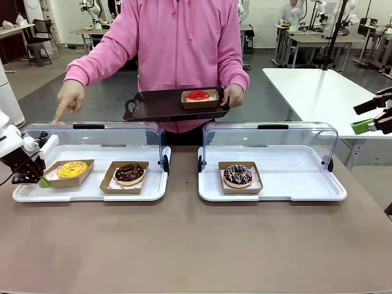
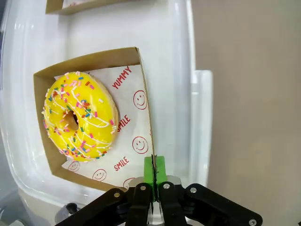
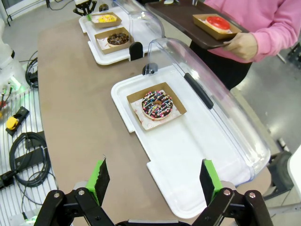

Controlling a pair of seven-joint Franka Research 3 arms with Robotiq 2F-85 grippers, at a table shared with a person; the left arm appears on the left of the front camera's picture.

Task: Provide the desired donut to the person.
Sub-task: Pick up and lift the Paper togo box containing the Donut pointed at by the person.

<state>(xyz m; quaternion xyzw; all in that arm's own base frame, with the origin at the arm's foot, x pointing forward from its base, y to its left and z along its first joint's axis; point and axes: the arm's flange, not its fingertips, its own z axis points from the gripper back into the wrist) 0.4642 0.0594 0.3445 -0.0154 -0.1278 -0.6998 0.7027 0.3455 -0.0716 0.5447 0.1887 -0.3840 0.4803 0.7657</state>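
Left wrist view: the left gripper [image 2: 154,170] has its green pads pressed together on the near end of one side wall of the brown carton [image 2: 89,63]. The yellow sprinkled donut [image 2: 80,117] sits inside, ahead and left of the pads, untouched. The pinched wall runs straight away from the jaws. In the front view, the person's dark tray [image 1: 153,104] is held up behind the clear lids [image 1: 116,131]. The right gripper [image 1: 369,125] hangs spread wide, well apart.
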